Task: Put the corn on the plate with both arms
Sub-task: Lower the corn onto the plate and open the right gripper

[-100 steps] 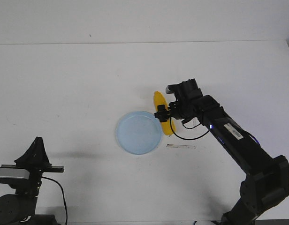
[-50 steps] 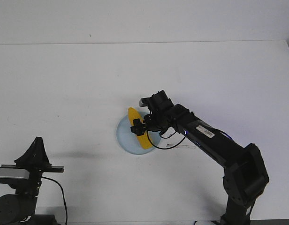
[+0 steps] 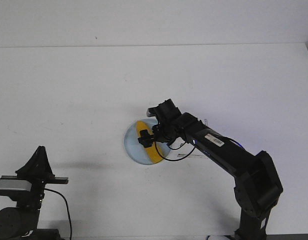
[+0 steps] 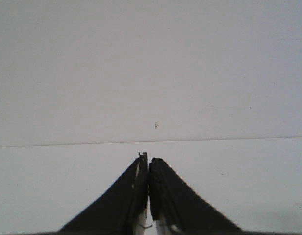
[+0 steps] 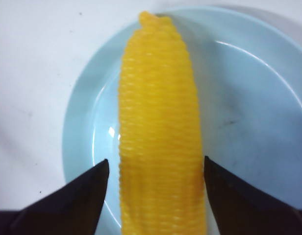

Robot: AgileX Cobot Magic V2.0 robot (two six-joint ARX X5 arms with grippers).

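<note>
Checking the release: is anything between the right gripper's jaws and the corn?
In the right wrist view, narrow gaps with only plate behind them separate the right gripper jaws from the corn.

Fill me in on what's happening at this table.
The right gripper has the yellow corn between its fingers over the pale blue plate. In the right wrist view the fingers sit either side of the cob with small gaps, so whether they grip it is unclear. The left gripper is shut, empty and parked at the near left, away from the plate.
</note>
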